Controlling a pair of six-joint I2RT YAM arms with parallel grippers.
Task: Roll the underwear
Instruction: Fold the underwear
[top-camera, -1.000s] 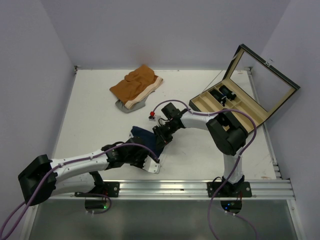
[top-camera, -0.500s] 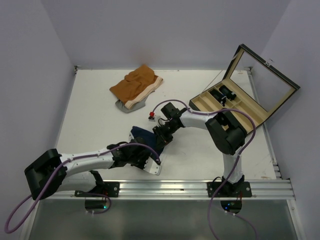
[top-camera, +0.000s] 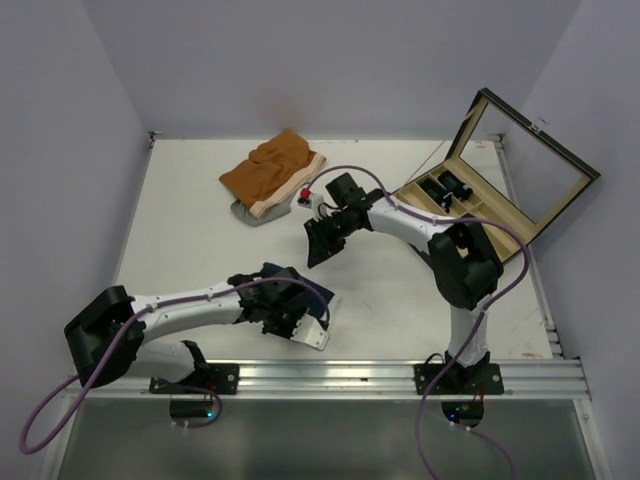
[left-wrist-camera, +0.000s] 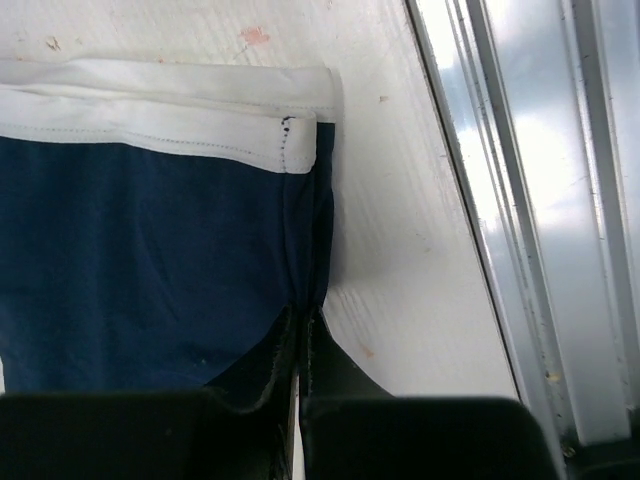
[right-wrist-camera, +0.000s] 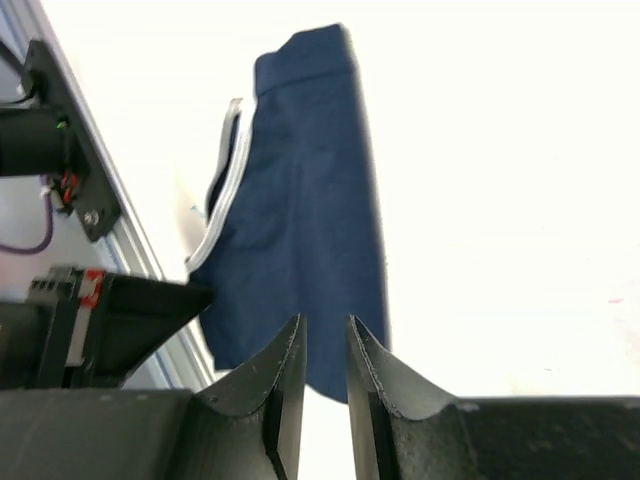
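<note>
The navy underwear (top-camera: 305, 291) with white trim lies on the white table near the front rail, partly under my left arm. My left gripper (top-camera: 300, 318) is shut on its side edge. In the left wrist view the fingertips (left-wrist-camera: 302, 325) pinch a fold of the navy fabric (left-wrist-camera: 150, 250), with the white waistband (left-wrist-camera: 150, 115) beyond them. My right gripper (top-camera: 316, 250) is apart from the underwear, further back over the table's middle. In the right wrist view its jaws (right-wrist-camera: 322, 345) stand a little apart and empty, and the underwear (right-wrist-camera: 300, 220) lies beyond them.
Orange-brown shorts (top-camera: 272, 172) lie on a grey garment (top-camera: 252, 213) at the back. A wooden box (top-camera: 468, 213) with its lid raised stands at the right. The metal rail (top-camera: 400, 378) runs along the table's front edge, close to the underwear.
My right gripper has let go of the underwear and moved back, away from it. My left gripper has closed on the underwear.
</note>
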